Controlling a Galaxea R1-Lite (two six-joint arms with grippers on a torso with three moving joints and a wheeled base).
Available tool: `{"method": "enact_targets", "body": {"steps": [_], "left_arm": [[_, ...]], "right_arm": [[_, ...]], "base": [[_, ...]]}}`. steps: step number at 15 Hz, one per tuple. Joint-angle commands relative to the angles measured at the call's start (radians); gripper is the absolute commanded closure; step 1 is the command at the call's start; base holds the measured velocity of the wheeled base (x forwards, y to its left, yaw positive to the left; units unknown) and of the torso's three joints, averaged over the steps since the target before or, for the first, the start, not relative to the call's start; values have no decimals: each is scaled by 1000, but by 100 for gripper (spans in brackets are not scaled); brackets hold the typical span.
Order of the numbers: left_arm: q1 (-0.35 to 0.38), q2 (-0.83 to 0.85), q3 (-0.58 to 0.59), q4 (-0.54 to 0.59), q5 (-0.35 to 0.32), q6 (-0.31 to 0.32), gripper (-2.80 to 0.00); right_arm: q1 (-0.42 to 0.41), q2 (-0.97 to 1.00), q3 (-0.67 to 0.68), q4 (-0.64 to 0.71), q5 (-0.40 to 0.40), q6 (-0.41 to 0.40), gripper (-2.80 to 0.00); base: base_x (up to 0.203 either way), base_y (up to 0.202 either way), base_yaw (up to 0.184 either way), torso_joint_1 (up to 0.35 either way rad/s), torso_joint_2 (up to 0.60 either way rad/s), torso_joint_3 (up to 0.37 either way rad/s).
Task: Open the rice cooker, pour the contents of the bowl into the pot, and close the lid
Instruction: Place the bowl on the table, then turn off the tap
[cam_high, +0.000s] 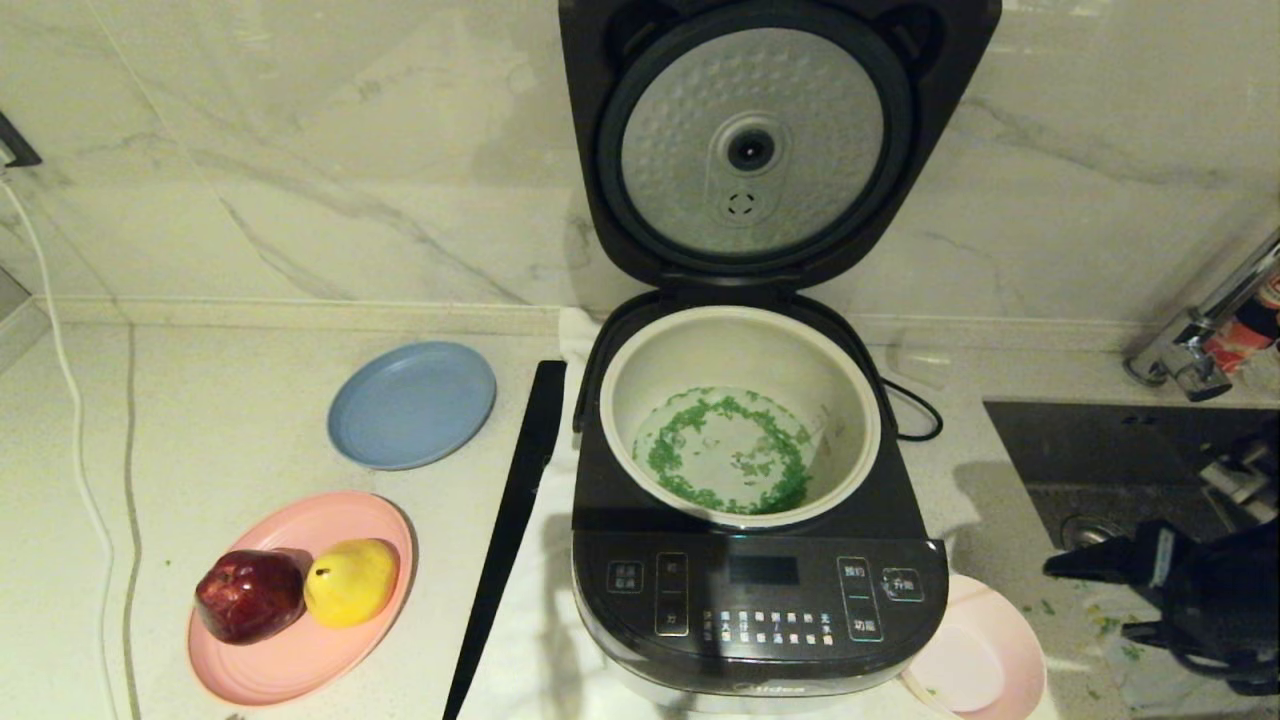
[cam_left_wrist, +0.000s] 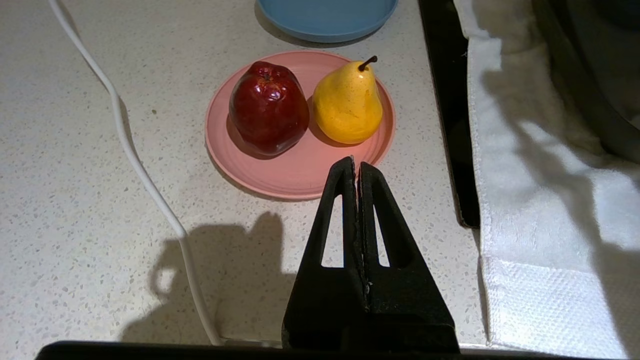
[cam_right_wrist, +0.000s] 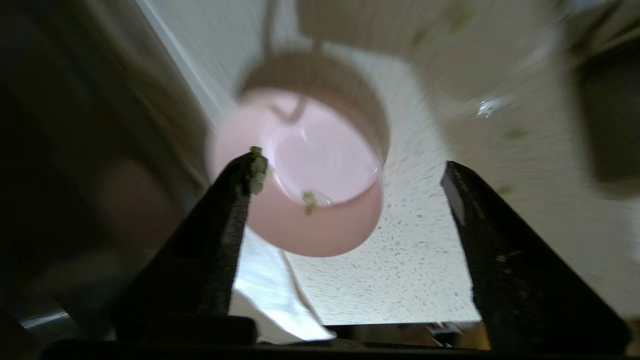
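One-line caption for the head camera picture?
Dark rice cooker, lid up, green bits in its cream pot.

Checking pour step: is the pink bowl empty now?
Nearly empty: the bowl shows bare pink inside with one or two green bits; the rest float in the pot.

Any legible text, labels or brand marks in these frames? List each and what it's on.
"Midea": faint brand mark, lower front edge of the rice cooker.
White Chinese labels on its button panel: too small to read.
Its display: dark, no digits.
Red packaging by the tap: print unreadable.
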Motion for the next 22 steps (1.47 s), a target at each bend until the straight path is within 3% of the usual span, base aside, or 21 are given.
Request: {"method": "enact_targets", "body": {"steps": [1,3,5,10,16,22], "left_arm": [[0,-1,0,0,0,1,0],[0,-1,0,0,0,1,0],[0,-1,0,0,0,1,0],[0,-1,0,0,0,1,0],[0,-1,0,-1,0,1,0],[0,-1,0,0,0,1,0]], "right_arm": [[-121,-113,-84,109,6,-32,0],[-214,-100,-97,112,-15,-67,0],[-278,-30,-100,63,-112,-91,0],[-372,146,-97,-287,-402,-104,0],[-374,303,-87,-590,-574,-196,0],[-327,487,-92,-913,-624,-305,0]], "base": [[0,0,0,0,0,0],[0,0,0,0,0,0],[0,0,0,0,0,0],[0,0,0,0,0,0],[0,0,0,0,0,0],[0,0,0,0,0,0]]}}
